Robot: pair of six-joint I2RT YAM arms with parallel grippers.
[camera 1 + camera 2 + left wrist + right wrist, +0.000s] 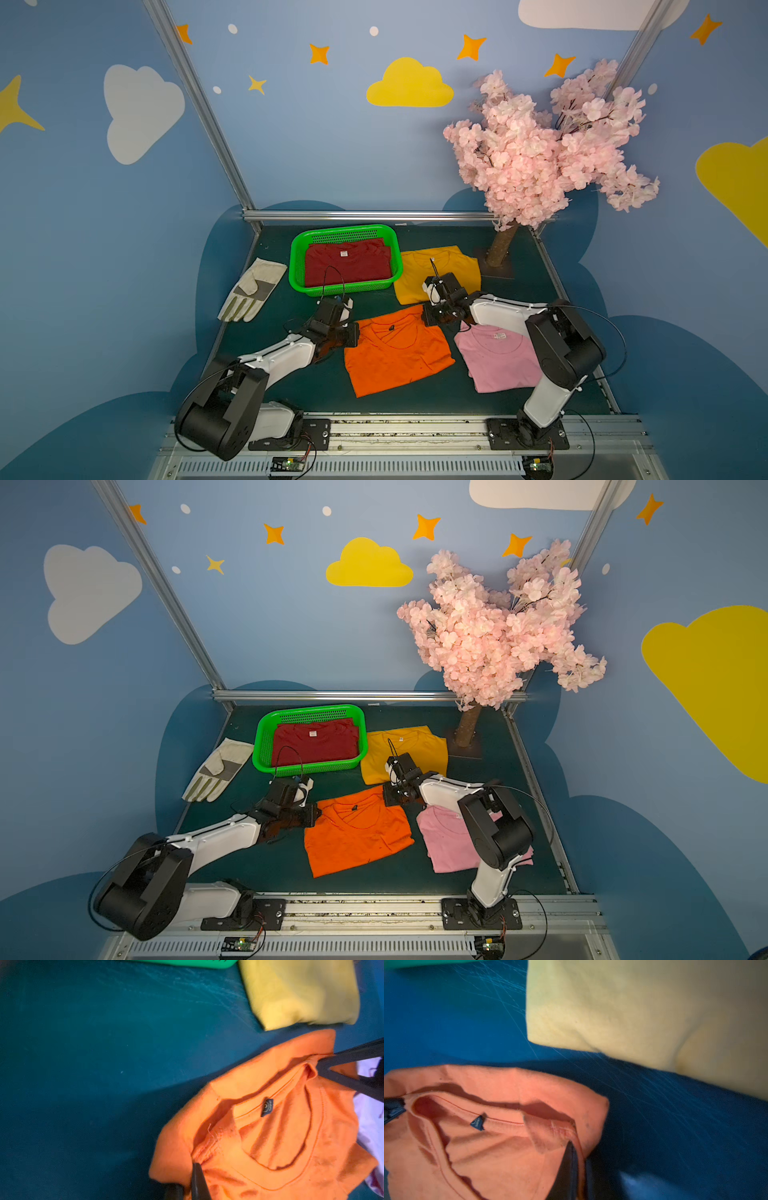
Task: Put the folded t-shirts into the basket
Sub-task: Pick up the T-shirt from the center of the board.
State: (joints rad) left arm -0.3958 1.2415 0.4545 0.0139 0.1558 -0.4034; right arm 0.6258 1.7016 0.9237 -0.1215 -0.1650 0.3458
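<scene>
One work glove (251, 291): lying flat at the far left of the dark table (291, 386), just left of the basket (297, 266).
Basket: sitting toward the back of the table, its green rim showing all round.
Dark red t-shirt (349, 264): lying folded inside the basket, filling most of its floor, neck label facing up.
Left gripper (354, 335): reaching in low at the far left corner of the orange t-shirt (399, 353); its fingers (198, 1180) are squeezing together on the cloth beside the collar.
Orange t-shirt: lying on the table in front of the basket, outside it; its far edge is bunching between the two grips, with shadow underneath.
Right gripper (429, 319): its fingers (570, 1167) are clamping together on the orange t-shirt's far right corner.
Mustard t-shirt (419, 270): lying on the table just right of the basket, partly hidden behind the right gripper.
Pink t-shirt (498, 361): lying on the table just right of the orange t-shirt, with the right arm crossing over it.
Blossom tree (540, 149): standing at the back right corner.
</scene>
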